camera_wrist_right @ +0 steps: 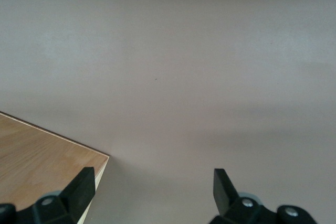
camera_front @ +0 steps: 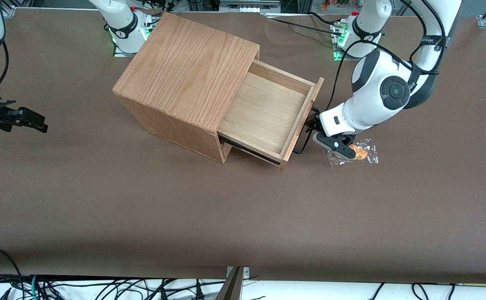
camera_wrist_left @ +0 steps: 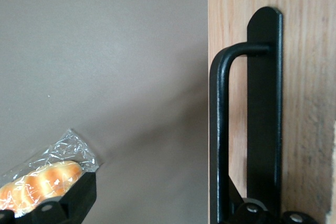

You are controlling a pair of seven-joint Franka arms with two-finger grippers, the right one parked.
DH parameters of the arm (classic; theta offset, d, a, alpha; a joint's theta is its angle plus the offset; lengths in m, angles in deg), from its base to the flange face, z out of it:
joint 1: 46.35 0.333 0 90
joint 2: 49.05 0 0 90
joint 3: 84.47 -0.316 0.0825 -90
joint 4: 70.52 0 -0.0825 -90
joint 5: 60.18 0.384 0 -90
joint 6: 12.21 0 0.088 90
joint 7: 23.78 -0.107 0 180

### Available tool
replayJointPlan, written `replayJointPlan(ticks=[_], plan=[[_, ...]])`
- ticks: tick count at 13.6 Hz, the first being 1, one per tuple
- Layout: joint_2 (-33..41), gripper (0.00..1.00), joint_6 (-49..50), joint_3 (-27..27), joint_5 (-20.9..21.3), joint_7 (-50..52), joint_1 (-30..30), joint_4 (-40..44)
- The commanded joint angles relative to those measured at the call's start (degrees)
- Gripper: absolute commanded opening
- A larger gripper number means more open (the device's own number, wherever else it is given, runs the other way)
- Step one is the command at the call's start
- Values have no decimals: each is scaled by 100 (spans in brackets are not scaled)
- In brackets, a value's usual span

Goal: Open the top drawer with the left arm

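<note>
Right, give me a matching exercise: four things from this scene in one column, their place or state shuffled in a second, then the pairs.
Things
1. top drawer
2. left arm's gripper
3. wrapped pastry
4. bar handle

Place or state
A. on the table beside the gripper
B. pulled out, inside bare
C. black, fixed to the drawer front
D. open, in front of the drawer, one finger hooked inside the handle

Pairs: 1-B, 2-D, 3-A, 4-C
</note>
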Motion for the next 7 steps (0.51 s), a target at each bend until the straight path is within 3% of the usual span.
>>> replayJointPlan(ticks=[1, 7], plan=[[133, 100, 241, -156, 498, -484, 35, -108], [115, 100, 355, -156, 471, -431, 35, -117]])
